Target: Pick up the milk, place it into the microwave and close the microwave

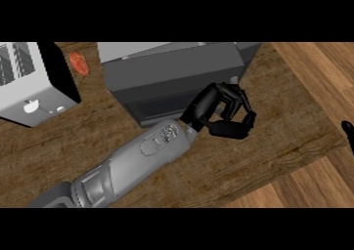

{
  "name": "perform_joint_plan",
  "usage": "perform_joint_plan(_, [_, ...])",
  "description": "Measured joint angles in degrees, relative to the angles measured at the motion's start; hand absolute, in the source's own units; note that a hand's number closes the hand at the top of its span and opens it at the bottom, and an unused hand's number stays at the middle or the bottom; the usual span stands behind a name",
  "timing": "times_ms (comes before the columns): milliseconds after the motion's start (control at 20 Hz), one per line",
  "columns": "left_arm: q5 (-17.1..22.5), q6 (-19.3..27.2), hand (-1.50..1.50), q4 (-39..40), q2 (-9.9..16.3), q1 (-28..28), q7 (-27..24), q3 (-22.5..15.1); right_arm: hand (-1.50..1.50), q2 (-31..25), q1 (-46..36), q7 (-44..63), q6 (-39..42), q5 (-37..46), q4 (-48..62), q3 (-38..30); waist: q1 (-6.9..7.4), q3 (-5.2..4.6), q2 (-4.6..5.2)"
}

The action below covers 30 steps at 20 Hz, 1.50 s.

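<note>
1. The bench [57, 146] has a dark brown wooden top with a visible grain, and it fills most of the view.
2. Its edge runs slantwise from the upper right down toward the lower middle.
3. Beyond that edge lies a floor [317, 185] of lighter, orange-brown wooden planks, seen at the right and lower right.
4. A silver toaster [28, 83] with two slots and a dark side stands on the bench at the upper left.
5. A small reddish-orange thing [79, 63] lies on the bench just beside the toaster; what it is cannot be told.
6. The light is even, with soft shadows.
</note>
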Motion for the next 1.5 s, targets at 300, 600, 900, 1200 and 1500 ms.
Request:
perform_joint_plan(300, [2.6,1.9,1.50,3.3,1.1,-2.8,-0.1,1.1,-1.50,-1.6,-1.1,1.8,0.7,-1.6,-0.8,-0.6,-1.89,0.08,0.73])
perform_joint_plan(600, [5.6,3.7,1.50,4.5,1.8,-3.6,-0.8,2.4,-1.50,-3.5,-2.7,3.4,1.0,-3.1,-1.4,-2.0,-3.26,-0.06,0.97])
perform_joint_plan(900, [8.1,5.6,1.50,3.6,2.2,-2.8,-2.5,2.9,-1.50,-5.2,-4.0,4.9,1.1,-4.4,-1.3,-3.4,-4.21,-0.05,0.92])
perform_joint_plan(1200, [9.3,7.6,1.50,3.4,2.6,-2.5,-3.8,2.6,-1.50,-7.1,-5.0,6.3,1.3,-5.3,-1.2,-4.9,-4.97,0.03,0.82])
perform_joint_plan(1500, [10.2,9.2,1.50,3.2,2.8,-2.4,-4.9,2.1,-1.50,-8.3,-6.2,7.3,1.8,-7.0,-0.9,-6.0,-5.39,0.13,0.89])
